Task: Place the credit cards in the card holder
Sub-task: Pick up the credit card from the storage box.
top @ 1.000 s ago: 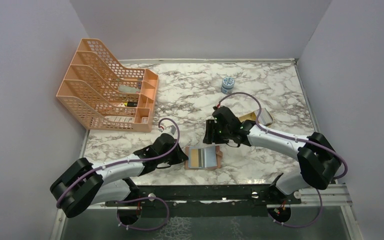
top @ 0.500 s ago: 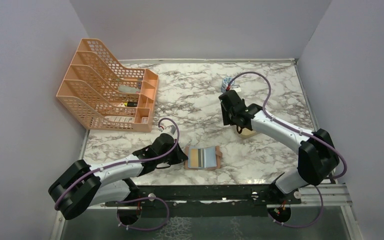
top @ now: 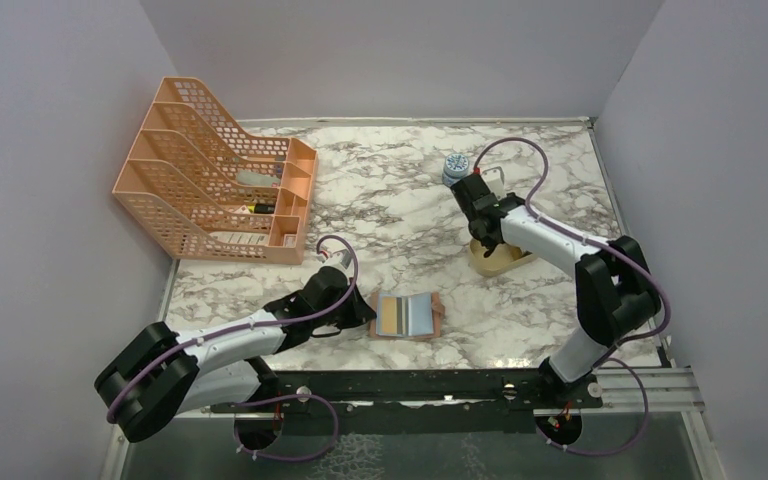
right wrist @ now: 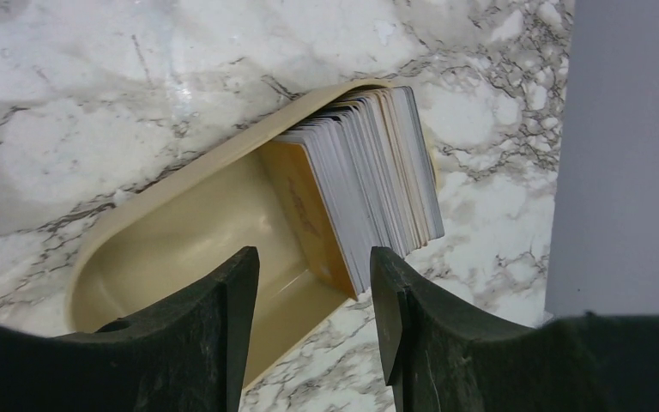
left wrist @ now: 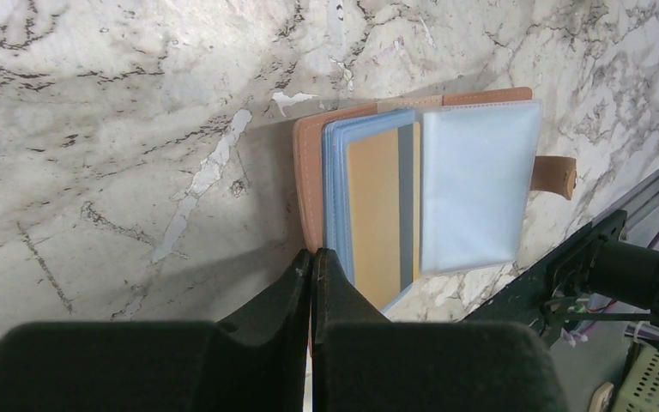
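Right gripper (right wrist: 313, 257), jaws open, over packed credit cards (right wrist: 369, 172) in beige oval tray (right wrist: 180, 197): several may lift together. Left gripper (left wrist: 312, 257), jaws closed, touches tan leather card holder (left wrist: 307, 180).

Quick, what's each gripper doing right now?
Left gripper: shut, nothing seen between its fingers, tips at the card holder.
Right gripper: open, empty, over the credit cards.

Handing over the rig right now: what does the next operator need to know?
Left gripper: shut, tips at the edge of the open card holder; I cannot tell if it pinches the cover.
Right gripper: open, empty, above the card stack standing in the beige tray.
Done: a gold-brown card sits in a sleeve.
Left: take cards from the tray and sleeve them.
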You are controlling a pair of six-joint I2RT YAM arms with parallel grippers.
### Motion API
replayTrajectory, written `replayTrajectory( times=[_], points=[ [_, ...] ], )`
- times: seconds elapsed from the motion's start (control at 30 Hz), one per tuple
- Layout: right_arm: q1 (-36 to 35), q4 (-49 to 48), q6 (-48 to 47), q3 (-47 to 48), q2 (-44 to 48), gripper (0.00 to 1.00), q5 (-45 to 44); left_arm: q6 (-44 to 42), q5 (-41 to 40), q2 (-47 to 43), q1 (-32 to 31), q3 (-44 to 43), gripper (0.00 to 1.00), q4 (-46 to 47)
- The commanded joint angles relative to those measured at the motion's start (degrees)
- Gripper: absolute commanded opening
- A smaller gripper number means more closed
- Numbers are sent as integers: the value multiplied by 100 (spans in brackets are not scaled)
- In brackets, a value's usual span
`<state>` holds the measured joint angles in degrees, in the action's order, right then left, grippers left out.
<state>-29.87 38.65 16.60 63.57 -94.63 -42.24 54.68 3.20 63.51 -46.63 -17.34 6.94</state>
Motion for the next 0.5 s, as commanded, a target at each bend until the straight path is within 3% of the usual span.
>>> replayTrajectory(
  times=[0.0, 0.47],
  points=[
    [155, -47, -212, 167, -206, 51, -479, -45, 49, -117, -4, -76, 0, -8],
    [405, 99, -249, 290, -712, 46, -783, -80, 75, -145, -4, -32, 0, -4]
  ],
)
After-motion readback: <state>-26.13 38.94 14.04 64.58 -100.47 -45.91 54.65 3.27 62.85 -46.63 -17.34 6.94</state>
